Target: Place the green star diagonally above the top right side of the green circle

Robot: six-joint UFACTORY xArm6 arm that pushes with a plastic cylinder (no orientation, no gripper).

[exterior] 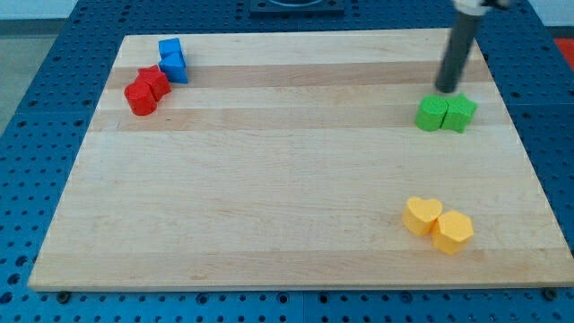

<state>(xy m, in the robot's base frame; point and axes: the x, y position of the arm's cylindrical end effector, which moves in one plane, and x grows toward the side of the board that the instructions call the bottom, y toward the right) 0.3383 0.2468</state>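
my tip [446, 90] touches the counter [287, 179] just above the two touching green blocks, the green circle [431, 114] and green star [459, 114]. this hand is a bare rod, holding nothing. far left: red and blue blocks.

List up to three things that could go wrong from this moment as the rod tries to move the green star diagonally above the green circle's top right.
1. My tip sits just above two touching green blocks; one push may shift both.
2. They are side by side here, so the wrong one could be pushed.
3. They lie near the board's right edge, leaving little room up and right.
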